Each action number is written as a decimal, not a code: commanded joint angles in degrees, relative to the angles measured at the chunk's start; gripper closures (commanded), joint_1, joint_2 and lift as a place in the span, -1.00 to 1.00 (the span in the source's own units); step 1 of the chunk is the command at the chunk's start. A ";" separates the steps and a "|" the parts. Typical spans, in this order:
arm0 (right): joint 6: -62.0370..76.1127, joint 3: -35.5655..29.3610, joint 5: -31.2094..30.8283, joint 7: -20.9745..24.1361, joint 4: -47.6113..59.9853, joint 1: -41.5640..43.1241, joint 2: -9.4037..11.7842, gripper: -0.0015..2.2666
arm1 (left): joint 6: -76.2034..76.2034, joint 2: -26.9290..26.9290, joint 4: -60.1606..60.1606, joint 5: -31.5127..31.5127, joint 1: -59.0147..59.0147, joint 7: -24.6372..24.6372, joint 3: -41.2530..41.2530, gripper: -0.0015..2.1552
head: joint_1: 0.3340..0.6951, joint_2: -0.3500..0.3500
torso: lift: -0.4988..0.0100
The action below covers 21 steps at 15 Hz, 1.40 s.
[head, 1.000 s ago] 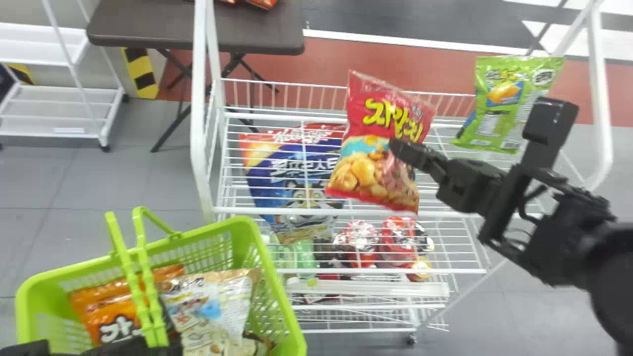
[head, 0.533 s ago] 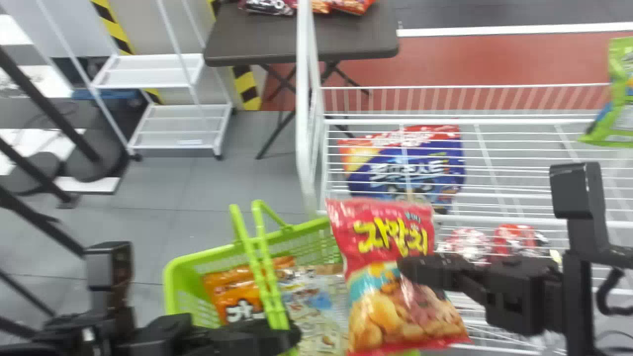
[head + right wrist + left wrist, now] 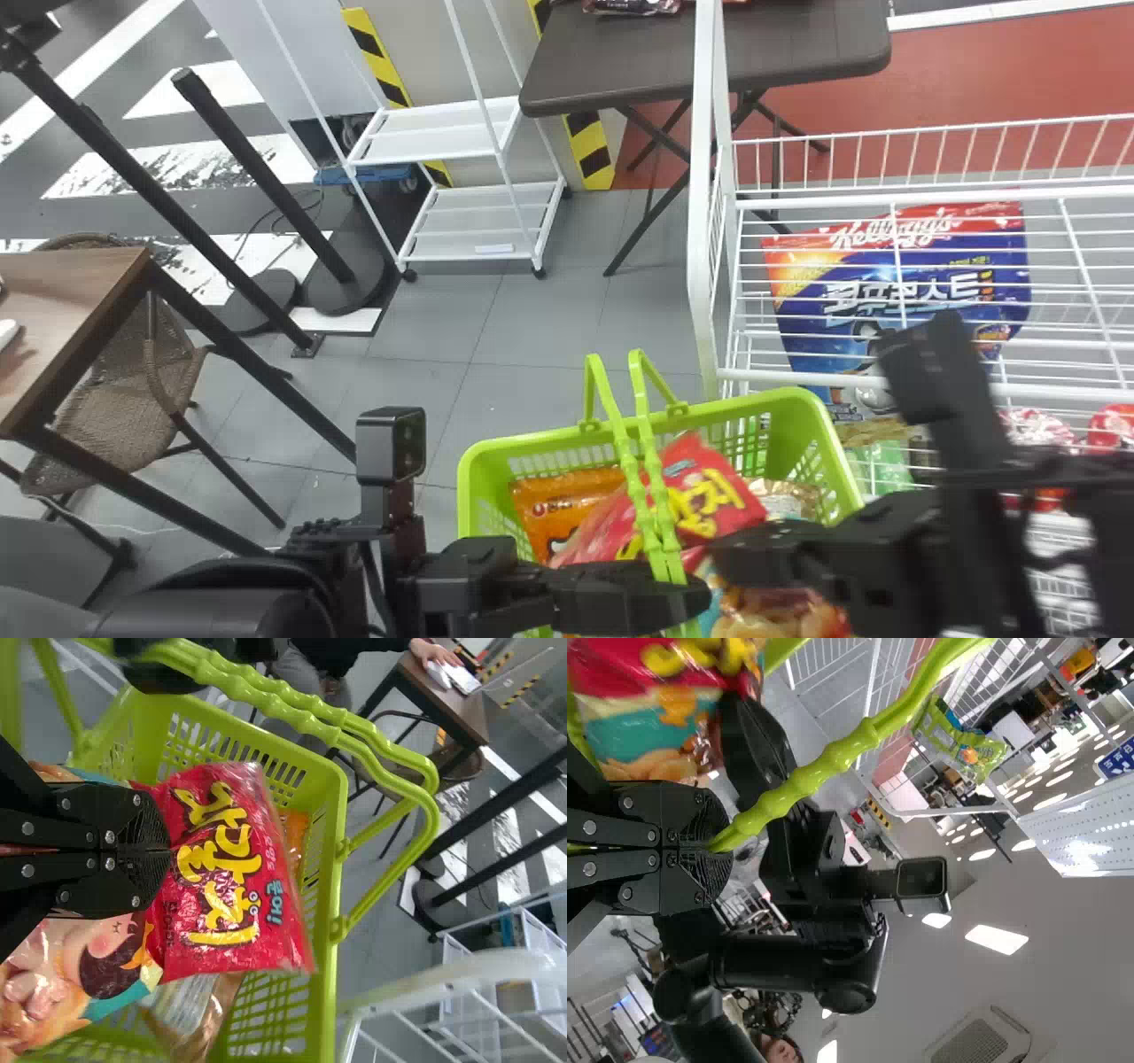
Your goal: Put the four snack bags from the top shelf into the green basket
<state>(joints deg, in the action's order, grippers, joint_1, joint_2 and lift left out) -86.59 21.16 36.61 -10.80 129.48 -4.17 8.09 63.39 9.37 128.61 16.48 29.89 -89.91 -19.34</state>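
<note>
Basket of bright green plastic (image 3: 567, 432), open-topped with slotted walls, sits under both hands. The right hand (image 3: 719, 560) is over its opening, fingers closed together on the film of a red snack bag with large yellow lettering (image 3: 740, 512), gripping it around the middle. The lettered end is past the fingertips, down within the basket walls; the other end, with the snack picture, is on the near side of the hand.

The left hand (image 3: 695, 604) is just beside the right one, closed tight around a knobbly green plastic handle (image 3: 826, 766) of the basket. Beyond the left hand, in the basket, is a shiny orange bag (image 3: 542, 503). Beyond the right hand, a pale, brownish foil bag (image 3: 791, 494) shows past the red one.

Farther out from the right hand stands the white wire rack (image 3: 702, 257). A light-green snack bag (image 3: 957, 744) is up there, well apart from both hands.
</note>
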 commanded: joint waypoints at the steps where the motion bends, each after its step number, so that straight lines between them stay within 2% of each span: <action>1: 4.89 6.35 -2.86 -0.10 -6.87 3.12 -2.73 0.98 | 0.03 -0.06 0.33 0.04 0.26 -0.66 0.27 0.99 | 1.00 1.00 | 0.94; 3: 13.50 8.63 -2.24 -0.71 -11.71 4.43 -2.99 0.90 | 0.03 -0.06 0.59 0.13 0.44 -0.66 0.27 0.99 | 1.00 1.00 | 0.94; 4: 13.86 8.81 -1.71 -0.89 -12.67 5.14 -2.99 0.73 | 0.03 -0.06 0.68 0.22 0.44 -0.66 0.18 0.99 | 1.00 1.00 | 0.94; 5: 14.38 8.63 -0.92 -1.68 -13.99 5.23 -2.99 0.25 | 0.03 -0.06 0.68 0.22 0.52 -0.66 0.18 0.99 | 1.00 1.00 | 0.94; 6: 14.56 8.10 -0.31 -2.38 -14.78 5.23 -2.73 -0.43 | 0.03 -0.06 0.68 0.22 0.44 -0.66 0.18 0.99 | 1.00 1.00 | 0.94; 7: 14.56 6.96 -0.48 -3.08 -14.78 4.79 -2.29 -1.00 | 0.03 -0.06 0.59 0.22 0.35 -0.66 0.09 0.99 | 1.00 1.00 | 0.94; 9: 14.21 3.62 -0.48 -4.14 -12.85 2.94 -1.50 -1.00 | 0.03 -0.06 0.42 0.22 0.00 -0.66 -0.08 0.99 | 1.00 1.00 | 0.94; 11: 7.35 -2.88 -0.31 -6.34 -7.22 0.22 -0.18 -0.96 | 0.03 0.03 0.07 0.39 0.00 -0.66 -0.52 0.99 | 1.00 1.00 | 0.94; 14: 0.50 -17.47 2.59 -7.92 0.25 -4.09 2.37 -0.96 | 0.03 0.21 -0.29 0.83 0.00 -0.66 -1.93 0.99 | 1.00 1.00 | 0.94; 16: 1.02 -27.40 1.54 -7.92 4.55 -5.59 2.98 -0.96 | 0.03 0.47 -0.46 1.63 0.00 -0.66 -2.54 0.99 | 1.00 0.93 | 0.94; 18: 6.65 -32.24 -5.58 -6.78 4.12 -3.39 3.07 -0.96 | 0.03 0.65 -0.46 1.71 0.08 -0.66 -2.54 0.99 | 1.00 0.58 | 0.94; 19: 12.10 -32.77 -9.71 -6.25 2.80 -2.25 3.25 -0.96 | 0.03 0.74 -0.46 1.89 0.26 -0.66 -2.54 0.99 | 1.00 0.23 | 0.94; 21: 21.06 -33.29 -16.39 -4.58 -4.76 2.24 3.78 -0.96 | 0.03 0.82 -0.46 2.24 0.88 -0.66 -3.16 0.99 | 1.00 -0.11 | 0.94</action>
<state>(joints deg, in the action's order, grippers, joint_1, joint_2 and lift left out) -71.33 -11.66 24.95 -15.89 129.63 -4.88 11.40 63.42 10.15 128.14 18.48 30.36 -89.91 -22.05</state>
